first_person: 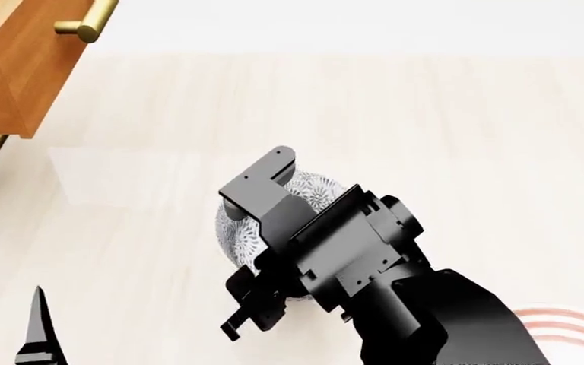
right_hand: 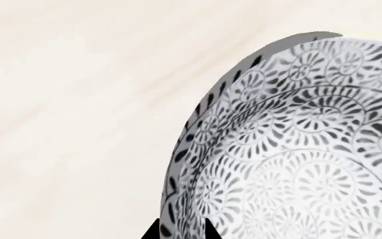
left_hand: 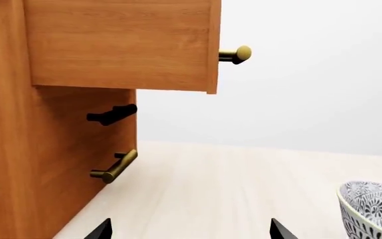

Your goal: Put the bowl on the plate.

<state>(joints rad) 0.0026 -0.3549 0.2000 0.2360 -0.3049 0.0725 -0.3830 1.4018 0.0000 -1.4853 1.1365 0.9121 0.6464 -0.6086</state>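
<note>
Grey-patterned bowl on pale tabletop, right tool straddling its rim, tips narrowly apart, grip unconfirmed. Grasp step; next: close, lift, carry to plate at right. Rim straddle seen in right wrist view only. Left tool spread wide, empty, near cabinet.

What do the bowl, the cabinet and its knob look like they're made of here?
The bowl looks like glazed ceramic: white, thin-rimmed, with a dense grey printed floral pattern inside and out. The cabinet looks like wood or wood veneer with a matte finish, showing warm orange-brown grain lines. The knob seems to be brushed brass, judging by its dull gold metallic sheen. All are simulator renders.
</note>
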